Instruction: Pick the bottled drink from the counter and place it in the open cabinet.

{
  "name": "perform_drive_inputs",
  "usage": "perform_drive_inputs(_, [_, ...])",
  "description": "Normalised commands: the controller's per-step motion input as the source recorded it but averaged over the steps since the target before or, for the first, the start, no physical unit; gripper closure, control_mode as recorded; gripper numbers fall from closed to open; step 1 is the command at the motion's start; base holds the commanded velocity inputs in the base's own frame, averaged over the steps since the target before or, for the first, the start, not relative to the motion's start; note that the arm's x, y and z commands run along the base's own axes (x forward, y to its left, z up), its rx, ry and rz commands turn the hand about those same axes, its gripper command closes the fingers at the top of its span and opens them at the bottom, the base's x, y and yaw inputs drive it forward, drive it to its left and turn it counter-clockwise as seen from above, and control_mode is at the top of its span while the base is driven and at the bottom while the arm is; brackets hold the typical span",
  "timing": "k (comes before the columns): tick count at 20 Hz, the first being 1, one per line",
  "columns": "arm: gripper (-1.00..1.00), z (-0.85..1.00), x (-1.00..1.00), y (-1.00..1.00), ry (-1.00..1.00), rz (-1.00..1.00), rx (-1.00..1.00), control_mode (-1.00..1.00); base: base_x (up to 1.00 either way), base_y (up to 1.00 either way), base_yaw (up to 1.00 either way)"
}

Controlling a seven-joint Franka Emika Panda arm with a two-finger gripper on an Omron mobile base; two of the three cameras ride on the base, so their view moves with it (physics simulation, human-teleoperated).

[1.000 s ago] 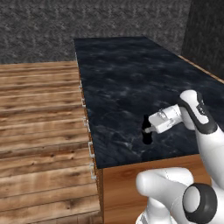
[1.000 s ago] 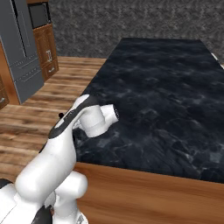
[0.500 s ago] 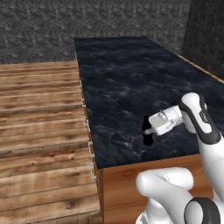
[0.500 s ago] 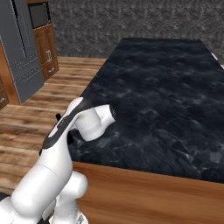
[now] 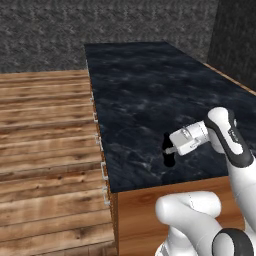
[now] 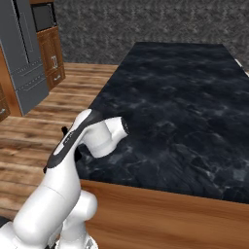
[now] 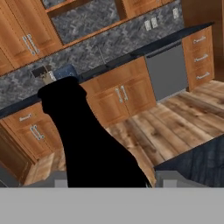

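The bottled drink (image 7: 87,144), likely rigid, smooth and slippery, is best clasped at its curved body; the gripper (image 5: 170,150) is seen straddling it, though contact cannot be told.

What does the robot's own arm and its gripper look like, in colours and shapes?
The arm is glossy white, built of rounded, thick segments, with dark grey bands and caps at the joints. Its hand is a boxy white block. The gripper has two small light grey fingers. No loose cables can be made out.

Glossy marbled stone counter (image 5: 145,95), seemingly matt bottle (image 7: 87,144)
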Motion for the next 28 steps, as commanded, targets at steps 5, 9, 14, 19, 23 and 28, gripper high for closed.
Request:
perform_drive_inputs(5, [1.0, 0.0, 0.0, 0.0, 0.0, 0.0, 0.0, 1.0, -0.27, 0.01, -0.07])
perform_drive_inputs(9, [1.0, 0.0, 0.0, 0.0, 0.0, 0.0, 0.0, 1.0, -0.47, 0.0, -0.13])
perform_drive_inputs(14, [1.0, 0.0, 0.0, 0.0, 0.0, 0.0, 0.0, 1.0, -0.59, 0.0, -0.09])
perform_drive_inputs(19, [1.0, 0.0, 0.0, 0.0, 0.0, 0.0, 0.0, 1.0, -0.3, 0.04, 0.0])
perform_drive_inputs(23, [1.0, 0.0, 0.0, 0.0, 0.0, 0.0, 0.0, 1.0, -0.1, 0.02, 0.88])
perform_drive_inputs(28, [1.0, 0.0, 0.0, 0.0, 0.0, 0.0, 0.0, 1.0, -0.05, 0.0, 1.0])
